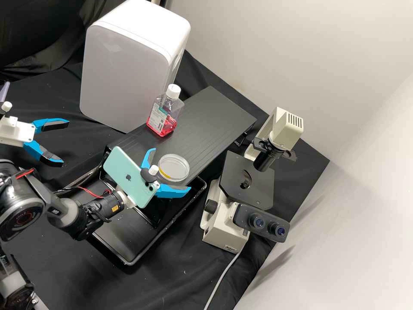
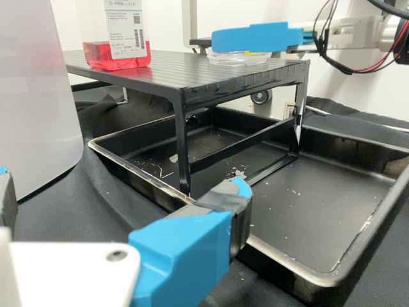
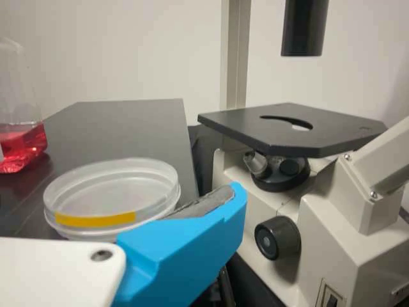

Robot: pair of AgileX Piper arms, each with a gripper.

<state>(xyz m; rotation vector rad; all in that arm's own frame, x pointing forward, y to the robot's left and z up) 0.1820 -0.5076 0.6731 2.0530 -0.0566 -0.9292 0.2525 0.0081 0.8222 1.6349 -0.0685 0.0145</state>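
Note:
A clear lidded petri dish [image 1: 173, 168] with a yellow strip on its side [image 3: 108, 198] sits at the near corner of a black raised platform [image 1: 215, 120]. My right gripper [image 1: 171, 170] is open and straddles the dish, one blue finger [image 3: 192, 230] close beside its rim. The left wrist view sees that gripper's blue finger [image 2: 255, 36] beside the dish [image 2: 238, 57] from the side. My left gripper [image 1: 63, 143] stands open with nothing between its fingers, low over the black cloth at the far left, near the tray's edge [image 2: 147, 185].
A flask of red liquid [image 1: 163, 113] stands midway along the platform's far left edge. The platform stands in a black tray [image 1: 129, 254]. A white box [image 1: 129, 60] is behind it, and a microscope [image 1: 245, 193] to the right, its stage [image 3: 294, 128] close to the dish.

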